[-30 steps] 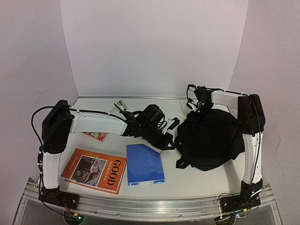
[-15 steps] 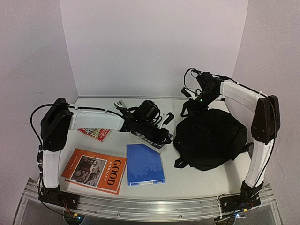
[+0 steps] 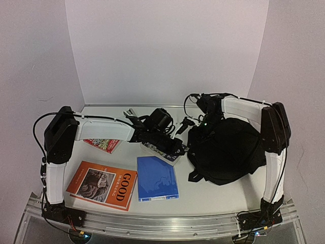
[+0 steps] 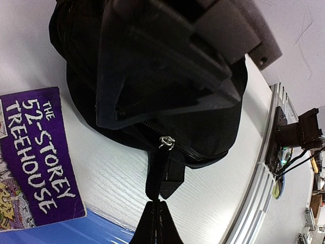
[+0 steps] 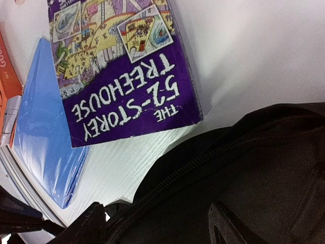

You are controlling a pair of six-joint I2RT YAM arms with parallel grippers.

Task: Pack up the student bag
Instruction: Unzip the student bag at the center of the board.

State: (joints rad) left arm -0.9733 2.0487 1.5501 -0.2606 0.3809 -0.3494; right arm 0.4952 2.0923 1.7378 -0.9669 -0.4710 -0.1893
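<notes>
Black and soft, the student bag point(image 3: 228, 150) lay on the right half of the white table point(image 3: 213, 195). The left gripper point(image 4: 157, 223) reached in from the left, jaws pressed together, tips right at the end of a short black strap point(image 4: 162, 175) below the zip pull point(image 4: 165, 142); whether it pinched that strap I could not tell. The right gripper point(image 3: 197, 123) hung over the bag's far left edge, jaws wide apart above the fabric. A purple book point(image 5: 122, 76) lay just left of the bag, a blue folder point(image 3: 157, 178) nearer, an orange book point(image 3: 104, 184) at near left.

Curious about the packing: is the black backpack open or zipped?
Zipped, where visible: on the student bag, the zipper lies closed in both wrist views.
</notes>
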